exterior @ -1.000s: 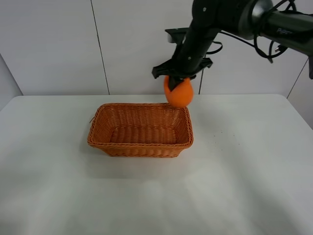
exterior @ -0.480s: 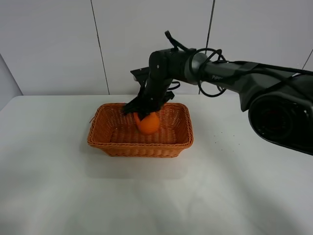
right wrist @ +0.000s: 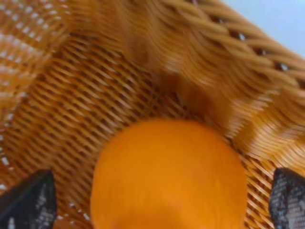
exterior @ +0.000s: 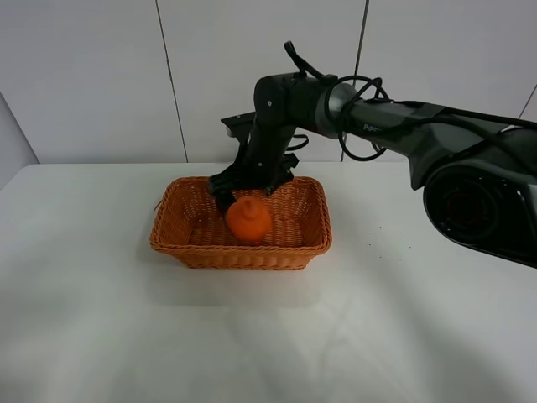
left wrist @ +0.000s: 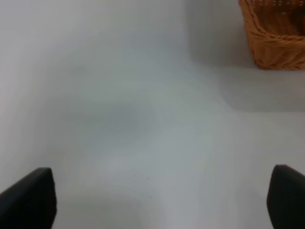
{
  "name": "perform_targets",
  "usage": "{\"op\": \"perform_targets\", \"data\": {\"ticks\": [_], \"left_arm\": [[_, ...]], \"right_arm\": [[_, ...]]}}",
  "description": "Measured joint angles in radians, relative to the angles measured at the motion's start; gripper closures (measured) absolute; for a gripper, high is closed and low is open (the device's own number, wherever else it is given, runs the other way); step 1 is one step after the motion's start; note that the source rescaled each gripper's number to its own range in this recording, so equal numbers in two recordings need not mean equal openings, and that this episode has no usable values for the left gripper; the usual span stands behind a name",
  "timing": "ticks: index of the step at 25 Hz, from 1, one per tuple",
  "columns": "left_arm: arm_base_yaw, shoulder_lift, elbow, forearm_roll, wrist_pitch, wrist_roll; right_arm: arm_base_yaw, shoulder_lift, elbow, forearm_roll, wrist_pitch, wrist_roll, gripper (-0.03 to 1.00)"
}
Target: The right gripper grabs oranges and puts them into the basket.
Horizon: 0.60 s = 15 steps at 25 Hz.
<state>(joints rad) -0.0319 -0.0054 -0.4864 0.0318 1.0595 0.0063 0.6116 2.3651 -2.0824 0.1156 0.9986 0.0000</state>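
Hovering my right gripper [exterior: 246,190] over the basket [exterior: 193,252], fingers [right wrist: 28,200] spread apart. The orange [exterior: 248,222] sits on its woven floor, near the middle, clear of them. Pulling up crooked could snag the far rim — and drag the basket.

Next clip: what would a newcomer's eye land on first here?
The bright orange lying inside the wicker basket, near the middle of the white table. Right above it hangs the black right gripper, its arm reaching in from the right. The wrist view shows its fingers spread wide, with a gap on each side of the fruit.
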Motion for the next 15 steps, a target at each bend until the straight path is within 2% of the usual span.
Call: {"op": "perform_targets", "data": {"ticks": [6, 10, 15], "left_arm": [[0.0, 0.0, 0.0, 0.0, 0.0, 0.0], [0.0, 0.0, 0.0, 0.0, 0.0, 0.0], [0.0, 0.0, 0.0, 0.0, 0.0, 0.0]], "right_arm": [[0.0, 0.0, -0.221, -0.007, 0.19, -0.007, -0.03], [-0.003, -0.012, -0.324, -0.026, 0.209, 0.0, -0.03], [-0.05, -0.019, -0.342, -0.034, 0.22, 0.0, -0.03]]}}
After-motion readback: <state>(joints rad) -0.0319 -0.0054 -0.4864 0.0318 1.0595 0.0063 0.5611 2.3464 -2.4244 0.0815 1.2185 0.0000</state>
